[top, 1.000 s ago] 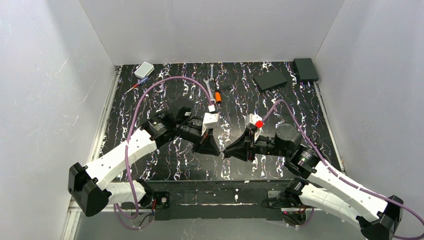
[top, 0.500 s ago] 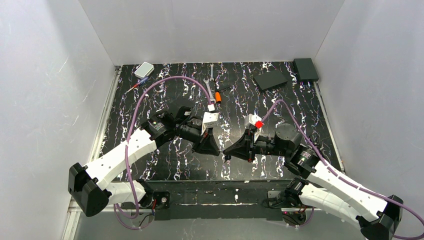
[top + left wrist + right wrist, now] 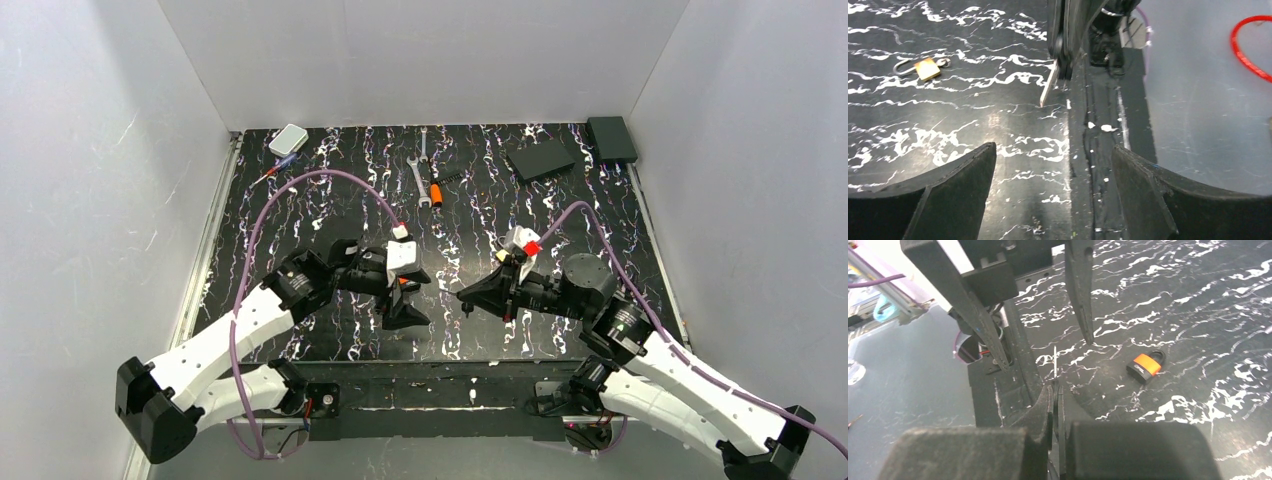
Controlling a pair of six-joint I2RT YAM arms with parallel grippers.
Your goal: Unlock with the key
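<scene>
Holding key (image 3: pixel 1049 86) with right claw (image 3: pixel 1055 385) clamped on its head, above table's (image 3: pixel 948 120) near edge; left claw (image 3: pixel 1053 150) spread apart, empty. Step in hand: gripping for insertion. Next, align blade precisely with padlock (image 3: pixel 927 68) keyhole.

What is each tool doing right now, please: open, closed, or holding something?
Left tool: open, holding nothing.
Right tool: closed on the key.

One key (image 3: pixel 1049 89), two padlocks (image 3: pixel 927 68) (image 3: pixel 1146 365), two arms (image 3: pixel 235 335) (image 3: pixel 690 375).
</scene>
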